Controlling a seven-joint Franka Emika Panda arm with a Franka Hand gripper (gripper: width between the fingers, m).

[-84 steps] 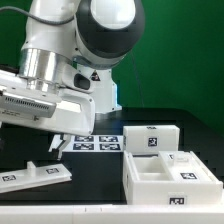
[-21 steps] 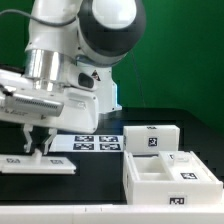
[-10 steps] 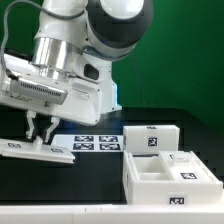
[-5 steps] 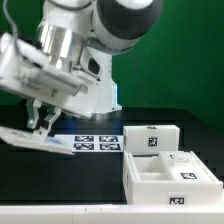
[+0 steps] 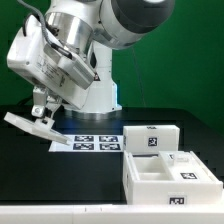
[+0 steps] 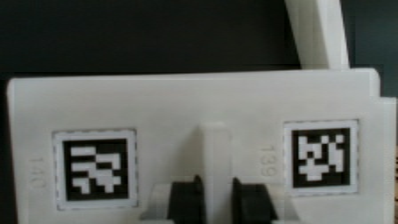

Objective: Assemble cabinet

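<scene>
My gripper [image 5: 42, 112] is shut on a flat white cabinet panel [image 5: 40, 131] and holds it in the air above the table, tilted, at the exterior view's left. In the wrist view the panel [image 6: 196, 100] fills the frame with two black-and-white tags on either side of a raised middle rib. My black fingers [image 6: 178, 203] pinch that rib, gripper [image 6: 214, 202]. The open white cabinet box [image 5: 165, 172] stands at the exterior view's right, with a smaller tagged box piece [image 5: 150, 138] behind it.
The marker board [image 5: 97, 143] lies flat on the black table between the held panel and the box pieces. The white robot base [image 5: 100, 95] stands behind it. A white strip [image 6: 317, 35] shows past the panel's edge in the wrist view.
The gripper closed on the panel lying on the table, then lifted it and tilted it. The wrist has turned and risen. The box pieces have not moved.
</scene>
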